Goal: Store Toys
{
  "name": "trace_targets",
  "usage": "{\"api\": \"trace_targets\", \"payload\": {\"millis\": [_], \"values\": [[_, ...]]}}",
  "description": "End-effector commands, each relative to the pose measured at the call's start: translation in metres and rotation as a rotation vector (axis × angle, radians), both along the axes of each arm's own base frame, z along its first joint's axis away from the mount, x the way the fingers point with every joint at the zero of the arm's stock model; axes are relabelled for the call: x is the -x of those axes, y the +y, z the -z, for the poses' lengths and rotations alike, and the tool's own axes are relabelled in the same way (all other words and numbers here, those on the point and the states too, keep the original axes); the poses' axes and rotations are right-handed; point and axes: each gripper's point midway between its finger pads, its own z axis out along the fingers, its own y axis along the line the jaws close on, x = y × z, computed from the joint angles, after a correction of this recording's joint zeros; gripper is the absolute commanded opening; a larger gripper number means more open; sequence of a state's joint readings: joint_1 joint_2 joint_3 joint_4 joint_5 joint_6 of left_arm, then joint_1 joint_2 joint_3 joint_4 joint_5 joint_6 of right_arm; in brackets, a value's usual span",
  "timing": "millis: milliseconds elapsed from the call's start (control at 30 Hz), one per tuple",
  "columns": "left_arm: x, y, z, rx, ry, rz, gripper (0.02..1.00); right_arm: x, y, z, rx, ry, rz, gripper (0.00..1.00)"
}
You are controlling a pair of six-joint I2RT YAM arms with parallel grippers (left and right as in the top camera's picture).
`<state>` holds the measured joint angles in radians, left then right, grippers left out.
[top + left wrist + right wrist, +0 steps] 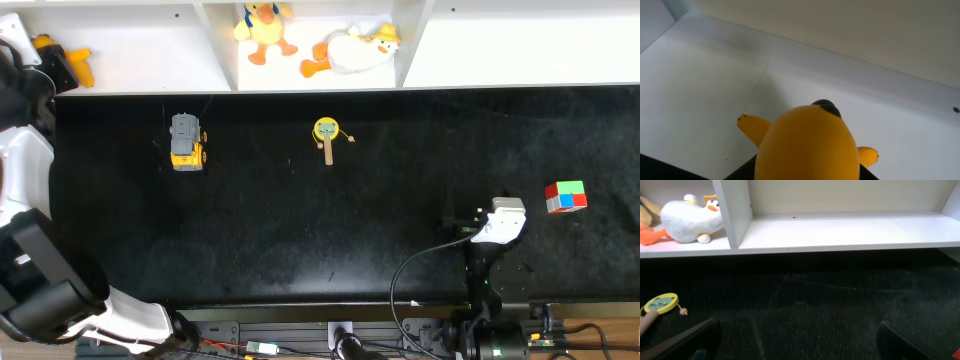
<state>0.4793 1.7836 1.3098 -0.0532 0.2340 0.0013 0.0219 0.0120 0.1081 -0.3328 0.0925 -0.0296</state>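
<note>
L pincer (58, 62) grips yellow toy (810, 145) inside shelf (700, 90); R pincer (799, 325) open; duck (264, 28), white plush (350, 52) stored; truck (186, 141), rattle (327, 133), cube (565, 196) left.

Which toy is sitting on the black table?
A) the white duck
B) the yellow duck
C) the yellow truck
C: the yellow truck stands on the black table, while the yellow duck and the white duck are both up in the white shelf.
</note>
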Motion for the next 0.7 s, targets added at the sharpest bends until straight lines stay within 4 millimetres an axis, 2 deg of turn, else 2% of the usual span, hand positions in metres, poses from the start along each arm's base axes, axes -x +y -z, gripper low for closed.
{"api": "trace_targets", "payload": {"millis": [33, 133, 200, 300, 433, 600, 700], "values": [[-0.0051, -0.0006, 0.0073, 0.02, 0.007, 0.006, 0.266, -0.0004, 0.0025, 0.0007, -0.005, -0.007, -0.011, 0.993], [-0.0059, -0.0002, 0.007, 0.018, 0.003, 0.007, 0.286, -0.0005, 0.0025, 0.0007, -0.005, -0.007, -0.012, 0.996], [-0.0076, 0.0003, 0.0076, 0.016, -0.002, 0.007, 0.397, -0.0005, 0.0025, 0.0007, -0.005, -0.007, -0.012, 0.996], [-0.0102, 0.0005, 0.0104, 0.014, -0.005, 0.009, 0.654, -0.0005, 0.0025, 0.0007, -0.005, -0.007, -0.012, 0.996], [-0.0113, 0.0006, 0.0157, 0.03, 0.001, 0.003, 0.831, -0.0005, 0.0025, 0.0007, -0.005, -0.007, -0.012, 0.996], [-0.0133, 0.0016, 0.0127, 0.024, -0.014, 0.003, 0.998, -0.0005, 0.0025, 0.0007, -0.005, -0.007, -0.012, 0.996], [-0.0149, 0.0024, 0.0095, 0.018, -0.028, 0.003, 0.998, -0.0005, 0.0025, 0.0007, -0.005, -0.007, -0.012, 0.996]]}}
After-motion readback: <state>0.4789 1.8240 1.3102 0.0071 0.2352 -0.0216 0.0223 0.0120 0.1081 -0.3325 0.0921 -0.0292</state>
